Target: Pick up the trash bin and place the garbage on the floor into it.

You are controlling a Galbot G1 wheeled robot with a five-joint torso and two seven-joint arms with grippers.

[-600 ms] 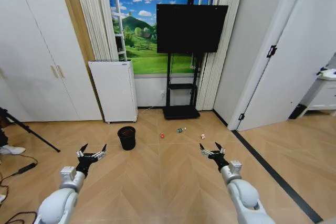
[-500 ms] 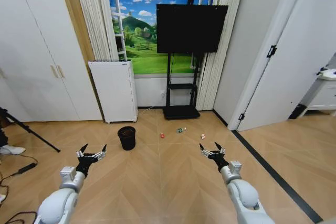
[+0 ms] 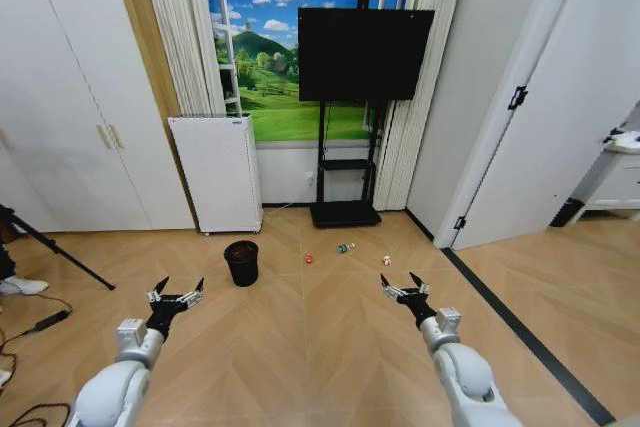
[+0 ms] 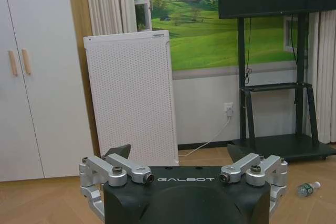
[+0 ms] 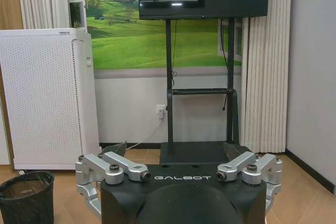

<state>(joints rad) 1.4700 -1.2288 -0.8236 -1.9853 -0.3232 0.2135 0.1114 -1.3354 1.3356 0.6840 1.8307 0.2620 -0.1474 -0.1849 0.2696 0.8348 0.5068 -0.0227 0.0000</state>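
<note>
**Trash bin lies ahead and closer to the left arm**

Trash bin (image 3: pixel 241 262) stands upright on the wooden floor, in the middle distance, just in front of the tall white perforated appliance (image 3: pixel 216 173) that leans against the far wall. From the left gripper (image 3: pixel 176 298) it lies farther off and a little to the right; from the right gripper (image 3: pixel 405 288) it is well apart, off to the left across the open floor. By that layout the left arm is the nearer one for the pickup, though neither is within touching range, so the base would likely need to close in first.

Both grippers hover low over the floor on the near side, fingers spread wide and holding nothing. The right wrist view catches the bin (image 5: pixel 25 199) at its edge, rim up and mouth open, so its long axis is vertical and a grasp on the rim or the wall looks workable.

The garbage lies to the right of the bin, strung across the floor before the television stand (image 3: pixel 345 212): a red can (image 3: pixel 308 258) nearest the bin, a greenish bottle (image 3: pixel 344 247) farther back, and a red-and-white scrap (image 3: pixel 386 260) farthest right, which sits just beyond the right gripper. The left wrist view shows the bottle (image 4: pixel 307 189) lying on its side.
</note>
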